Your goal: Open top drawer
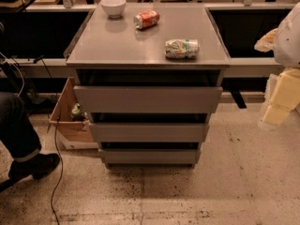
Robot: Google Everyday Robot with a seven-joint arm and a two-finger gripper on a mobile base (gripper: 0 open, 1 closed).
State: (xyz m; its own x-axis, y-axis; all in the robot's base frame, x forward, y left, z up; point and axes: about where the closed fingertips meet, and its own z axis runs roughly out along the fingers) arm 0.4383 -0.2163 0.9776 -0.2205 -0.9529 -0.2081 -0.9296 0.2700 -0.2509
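The grey cabinet [147, 41] stands in the middle of the camera view with three handle-less drawer fronts. The top drawer [147, 99] is the widest front, just under the cabinet top, with a dark gap above it. Two narrower drawer fronts [148, 131] sit below it. My gripper [280, 100], pale yellow on a white arm, hangs at the right edge of the view, to the right of the top drawer and apart from it. It holds nothing that I can see.
On the cabinet top lie a white bowl [113, 6], an orange can [146, 18] on its side and a green-white can [182, 48] on its side. A cardboard box [65, 121] stands left of the cabinet. A person's leg and shoe [28, 163] and a cable [57, 172] are at left.
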